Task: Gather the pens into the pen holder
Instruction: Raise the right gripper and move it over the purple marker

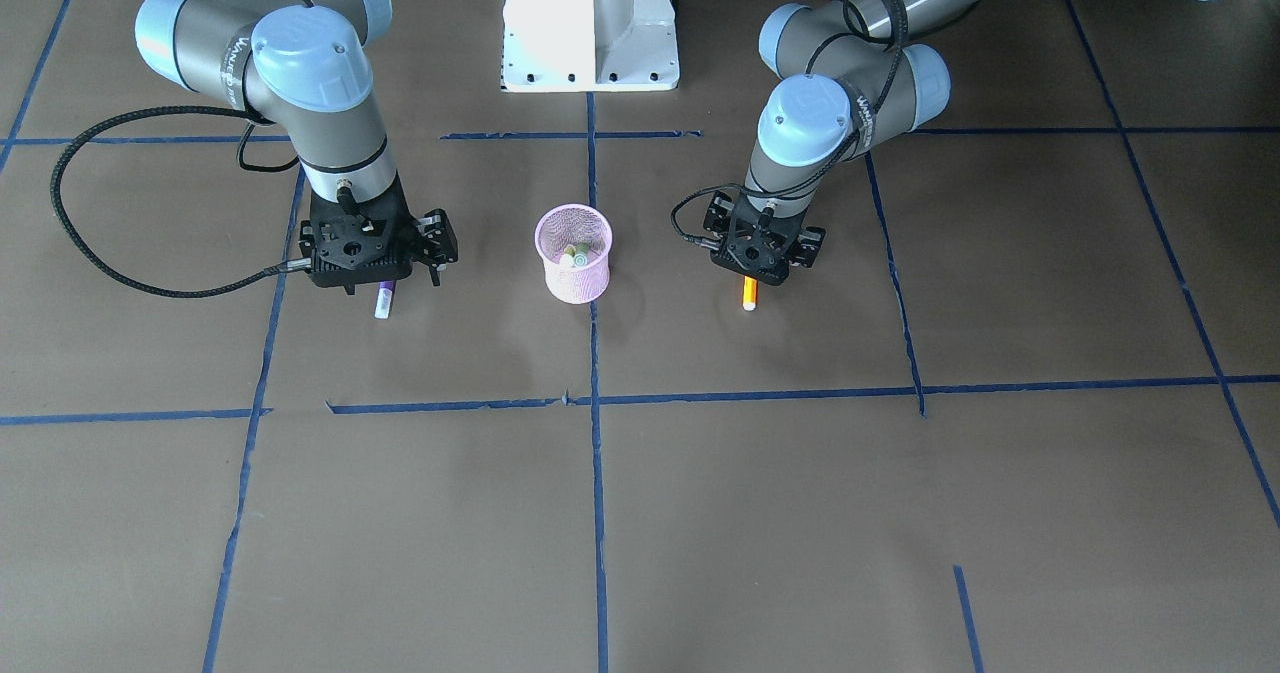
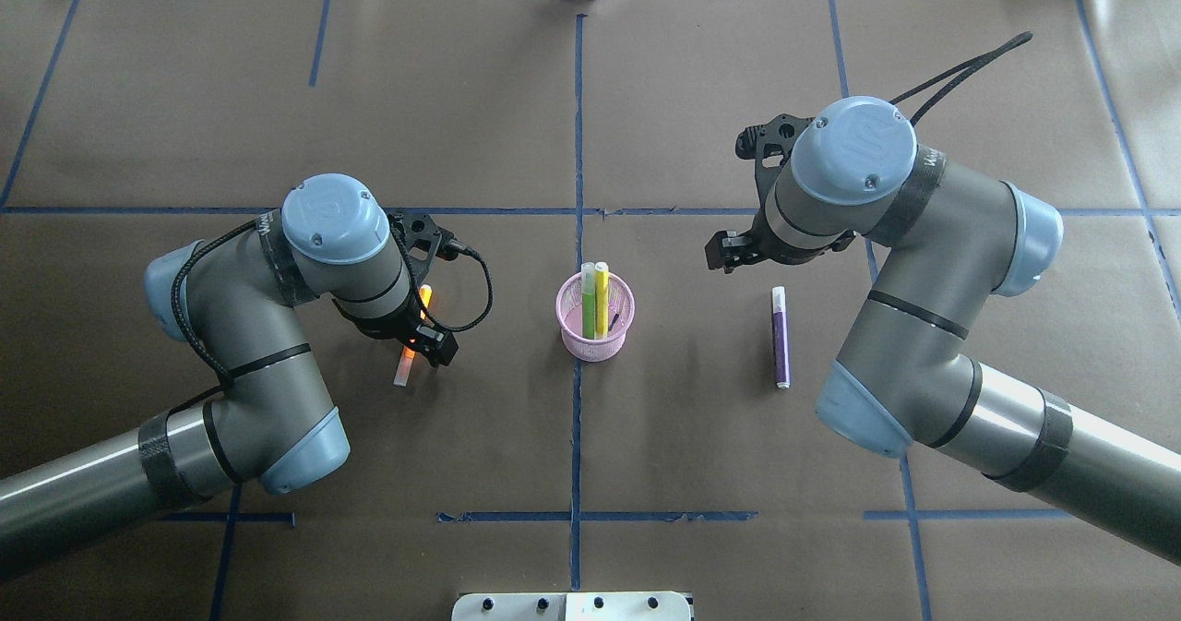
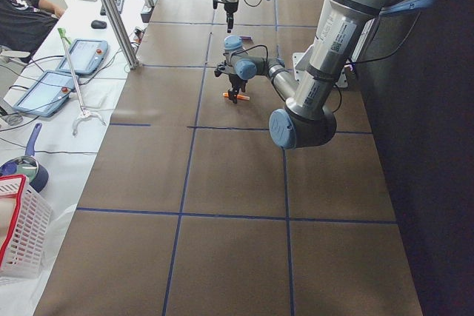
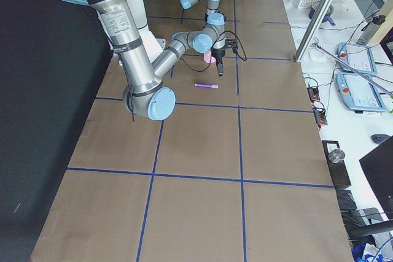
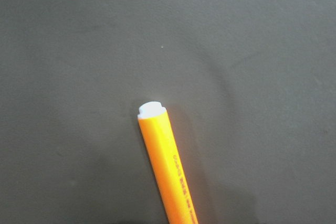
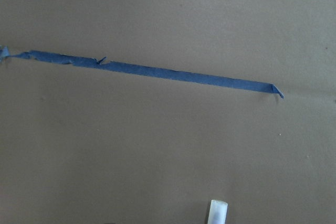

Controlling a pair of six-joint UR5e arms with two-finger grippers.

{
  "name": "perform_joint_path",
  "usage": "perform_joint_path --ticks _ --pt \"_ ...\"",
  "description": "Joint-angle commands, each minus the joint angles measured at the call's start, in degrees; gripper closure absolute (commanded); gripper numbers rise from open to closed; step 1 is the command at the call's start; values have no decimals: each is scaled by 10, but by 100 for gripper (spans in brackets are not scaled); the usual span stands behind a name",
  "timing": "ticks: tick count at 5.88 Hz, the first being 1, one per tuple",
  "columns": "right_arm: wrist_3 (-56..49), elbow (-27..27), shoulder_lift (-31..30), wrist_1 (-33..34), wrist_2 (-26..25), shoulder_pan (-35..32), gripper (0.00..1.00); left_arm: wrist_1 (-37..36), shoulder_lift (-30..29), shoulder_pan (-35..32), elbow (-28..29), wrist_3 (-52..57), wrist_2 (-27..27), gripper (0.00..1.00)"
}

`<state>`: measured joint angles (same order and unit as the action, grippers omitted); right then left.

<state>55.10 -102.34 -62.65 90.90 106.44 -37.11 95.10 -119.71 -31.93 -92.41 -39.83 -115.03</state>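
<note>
The pink mesh pen holder (image 2: 590, 344) (image 1: 575, 278) stands at the table's centre. A green pen (image 2: 588, 298) and a yellow pen (image 2: 602, 293) stand in it. The orange pen (image 2: 404, 363) (image 1: 750, 295) (image 5: 165, 166) lies flat on the paper. My left gripper (image 1: 757, 275) is low over it, jaws spread, and hides its middle. The purple pen (image 2: 781, 337) (image 1: 383, 301) lies flat on the other side of the holder. My right gripper (image 1: 385, 278) hangs open above its far end, higher than the left. Only the purple pen's pale cap (image 6: 218, 212) shows in the right wrist view.
The white robot base (image 1: 590, 23) sits behind the holder. Blue tape lines (image 6: 152, 71) divide the brown paper. Beside the table are tablets (image 3: 81, 57), a white basket (image 3: 22, 234) and a seated person (image 3: 22, 12).
</note>
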Motion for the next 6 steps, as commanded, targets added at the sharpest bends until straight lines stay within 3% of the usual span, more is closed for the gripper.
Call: perform_joint_path --ticks 1,2,4,5,6 --pt "1 0 0 -1 6 0 0 0 -1 0 -1 -2 0 49" --pt "4 0 2 -1 5 0 0 1 -1 -2 -6 -2 0 49" --pt "4 0 2 -1 5 1 0 0 -1 -4 -8 -1 0 59" --pt "5 0 2 -1 5 1 0 0 -1 -5 -8 -1 0 69" --pt "6 1 3 -1 5 1 0 0 -1 -9 -10 -1 -2 91"
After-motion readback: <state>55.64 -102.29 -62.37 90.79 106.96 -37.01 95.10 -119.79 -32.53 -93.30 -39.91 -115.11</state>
